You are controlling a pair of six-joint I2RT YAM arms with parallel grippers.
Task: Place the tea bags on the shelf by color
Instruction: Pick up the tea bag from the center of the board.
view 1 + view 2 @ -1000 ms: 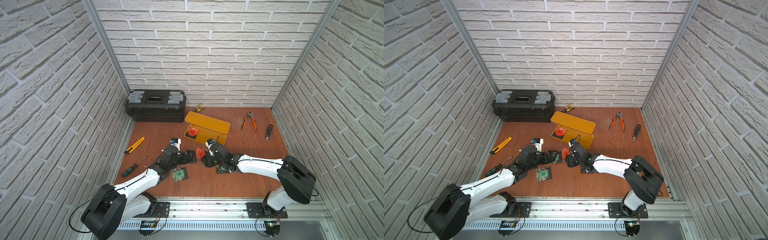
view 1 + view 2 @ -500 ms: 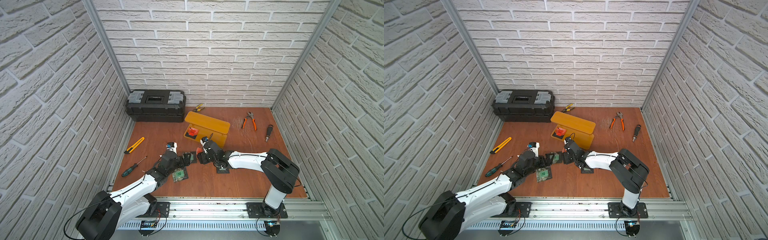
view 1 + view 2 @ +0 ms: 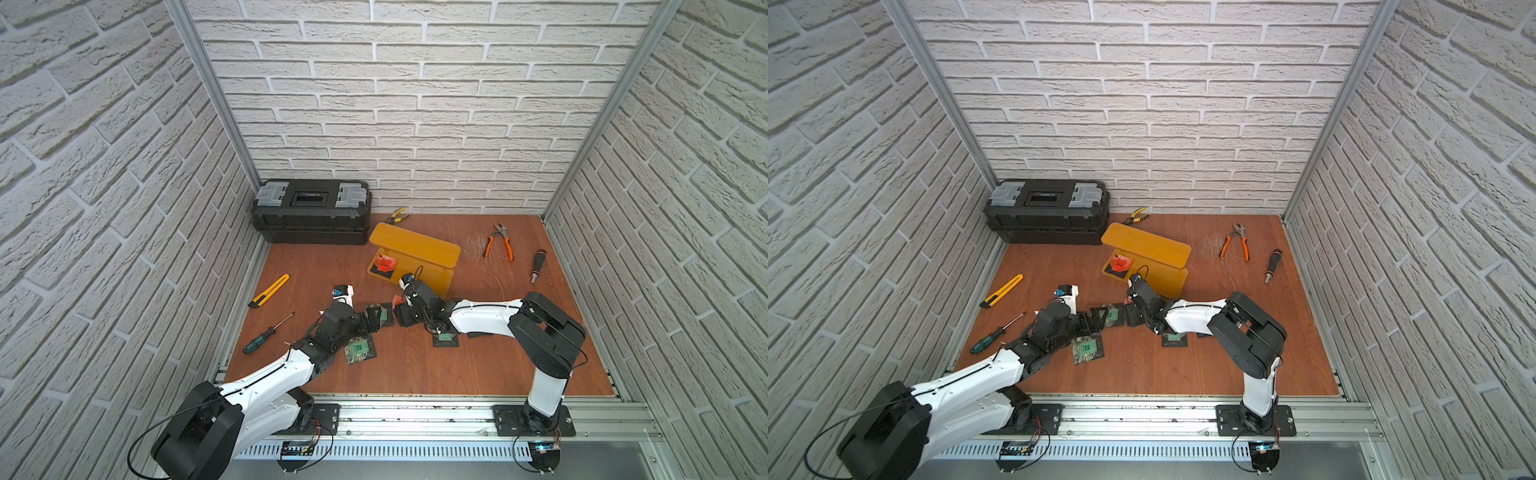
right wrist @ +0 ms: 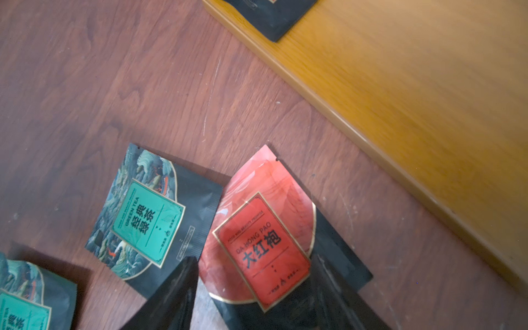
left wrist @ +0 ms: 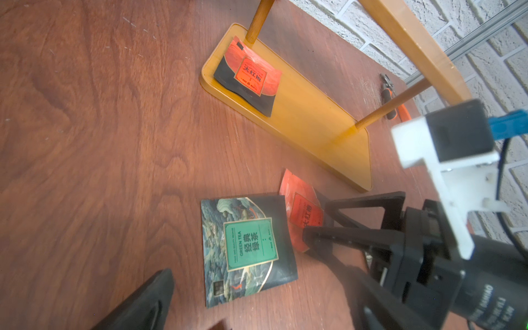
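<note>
Well, the right gripper (image 4: 251, 285) hovers part open low over a red tea bag (image 4: 261, 245) just beside the yellow shelf (image 4: 400, 114), a sachet I'd judge light, floppy and slippery, better pinched on its sealed edge, while the left gripper (image 3: 374, 319) hangs wide open nearby.

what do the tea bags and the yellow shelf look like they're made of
The red tea bag and green tea bag: probably thin foil-lined plastic film, satin black with glossy printed fronts; they crease and catch light. The shelf: looks like smooth yellow-orange plastic, possibly varnished wood; even colour, rounded edges, soft sheen.
</note>
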